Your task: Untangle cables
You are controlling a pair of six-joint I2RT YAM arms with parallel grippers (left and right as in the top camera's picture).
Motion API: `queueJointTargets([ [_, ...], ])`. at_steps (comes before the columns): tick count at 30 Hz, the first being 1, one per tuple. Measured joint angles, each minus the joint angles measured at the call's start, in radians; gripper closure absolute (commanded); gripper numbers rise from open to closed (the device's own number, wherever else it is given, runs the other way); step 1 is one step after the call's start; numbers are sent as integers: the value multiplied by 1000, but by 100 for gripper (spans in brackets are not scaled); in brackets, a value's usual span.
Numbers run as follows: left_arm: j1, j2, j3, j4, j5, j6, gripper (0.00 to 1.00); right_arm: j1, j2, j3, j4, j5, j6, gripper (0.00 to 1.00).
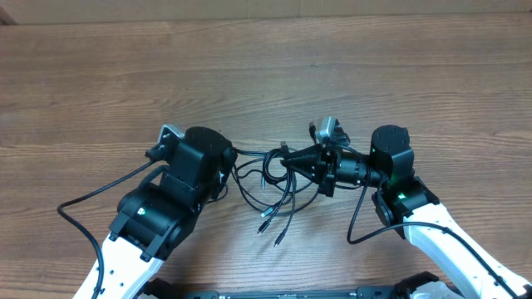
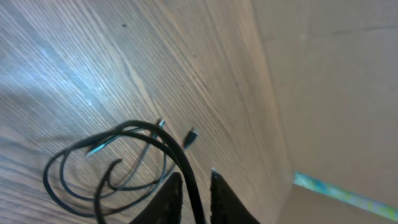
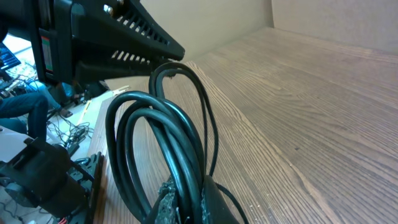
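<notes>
A bundle of thin black cables (image 1: 274,195) lies tangled on the wooden table between my two grippers, with plug ends (image 1: 263,224) trailing toward the front. My right gripper (image 1: 285,162) points left and is shut on several looped strands (image 3: 134,124), which stand pinched between its fingers (image 3: 186,186). My left gripper (image 1: 228,170) points right at the tangle. In the left wrist view one cable (image 2: 186,168) runs between its slightly parted fingertips (image 2: 195,174), with a gap showing beside it. Loose loops (image 2: 93,146) and two small plugs (image 2: 191,137) lie beyond.
Bare wood-grain table (image 1: 266,75) stretches behind the arms. A cardboard wall (image 2: 336,81) stands at the table's far side. Thicker black arm cables (image 1: 83,199) loop out from each arm near the front edge. The left arm's body (image 3: 112,37) looms close above the right gripper's loops.
</notes>
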Motion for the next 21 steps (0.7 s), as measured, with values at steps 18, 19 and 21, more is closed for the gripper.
queueJointTargets([
  [18, 0, 0, 0, 45, 172, 183, 17, 0, 2, 0, -109, 34, -41, 96],
  [19, 0, 0, 0, 62, 186, 212, 17, 0, 2, 0, -111, 39, -44, 96],
  [21, 0, 0, 0, 74, 206, 254, 16, 0, 2, 0, -112, 47, -47, 96],
])
